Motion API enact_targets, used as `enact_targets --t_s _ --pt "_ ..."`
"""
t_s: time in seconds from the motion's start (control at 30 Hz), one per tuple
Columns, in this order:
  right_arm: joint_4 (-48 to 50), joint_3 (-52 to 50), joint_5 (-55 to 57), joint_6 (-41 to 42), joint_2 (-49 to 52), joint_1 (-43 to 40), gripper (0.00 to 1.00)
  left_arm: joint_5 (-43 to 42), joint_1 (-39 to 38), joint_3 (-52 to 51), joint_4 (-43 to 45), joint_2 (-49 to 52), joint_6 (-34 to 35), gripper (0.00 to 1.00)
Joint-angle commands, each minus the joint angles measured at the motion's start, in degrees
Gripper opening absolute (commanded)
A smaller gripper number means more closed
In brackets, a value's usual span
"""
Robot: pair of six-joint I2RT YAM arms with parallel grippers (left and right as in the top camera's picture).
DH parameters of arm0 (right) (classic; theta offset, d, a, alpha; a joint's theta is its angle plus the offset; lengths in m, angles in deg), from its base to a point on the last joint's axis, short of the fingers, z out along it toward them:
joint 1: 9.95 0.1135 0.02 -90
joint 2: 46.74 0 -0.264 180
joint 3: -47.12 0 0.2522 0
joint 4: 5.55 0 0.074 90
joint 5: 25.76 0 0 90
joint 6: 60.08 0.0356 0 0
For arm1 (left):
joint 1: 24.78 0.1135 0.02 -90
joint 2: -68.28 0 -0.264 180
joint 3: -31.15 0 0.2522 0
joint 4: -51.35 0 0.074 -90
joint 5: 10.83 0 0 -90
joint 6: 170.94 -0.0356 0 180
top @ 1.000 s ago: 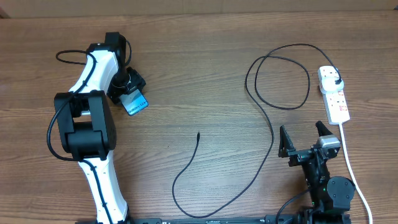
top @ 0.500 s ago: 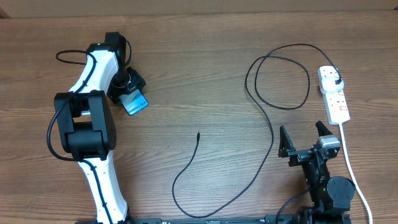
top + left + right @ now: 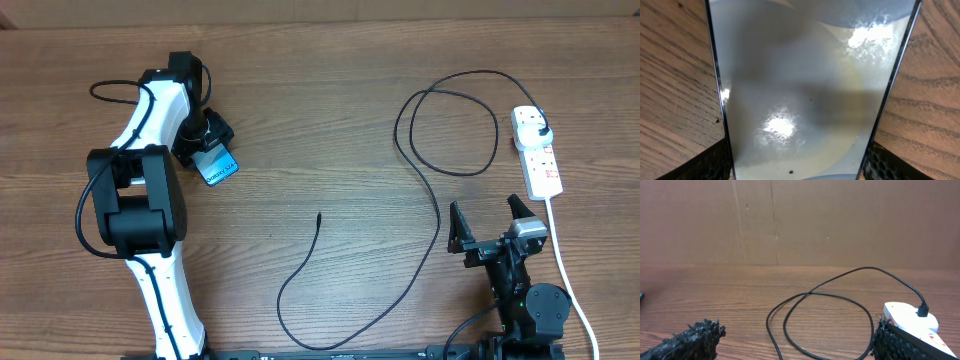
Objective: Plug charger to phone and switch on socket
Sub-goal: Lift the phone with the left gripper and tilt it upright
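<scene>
— Where's the phone [image 3: 217, 166]?
— Far left on the table [image 3: 330, 90], between the left gripper's [image 3: 205, 150] fingers.
— And the socket [image 3: 537, 150]?
— Far right, well apart from it, with the charger's [image 3: 437, 215] plug [image 3: 541, 131] in its back end.
— The cable?
— It loops left of the socket, then runs forward. Its tip [image 3: 318, 216] lies mid-table, left of the right gripper [image 3: 490, 228].

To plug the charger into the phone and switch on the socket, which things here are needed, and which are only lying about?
Needed: phone, held in left gripper; black charger cable; white socket; right gripper, open.
Just there: wooden table; cardboard wall behind.
</scene>
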Motion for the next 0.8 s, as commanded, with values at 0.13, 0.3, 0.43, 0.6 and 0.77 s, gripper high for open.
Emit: enact_targets --t_s 0.13,0.3,0.43,0.6,0.77 --pt "0.31 -0.59 0.46 0.22 -0.57 0.28 1.0 -2.95 0.31 1.97 -3.45 4.87 -0.04 0.04" --pt "0.31 -0.59 0.46 0.2 -0.57 0.28 1.0 -2.93 0.31 7.21 -7.19 4.87 -0.07 0.04" --pt "0.31 -0.61 0.46 0.22 -0.57 0.28 1.0 -2.93 0.31 10.54 -9.14 4.87 -0.07 0.04" --pt "0.31 -0.61 0.46 0.2 -0.57 0.28 1.0 -2.93 0.31 14.43 -11.43 4.87 -0.07 0.04" --pt "0.31 -0.59 0.46 0.22 -0.55 0.28 1.0 -2.99 0.31 17.75 -12.85 4.87 -0.09 0.04"
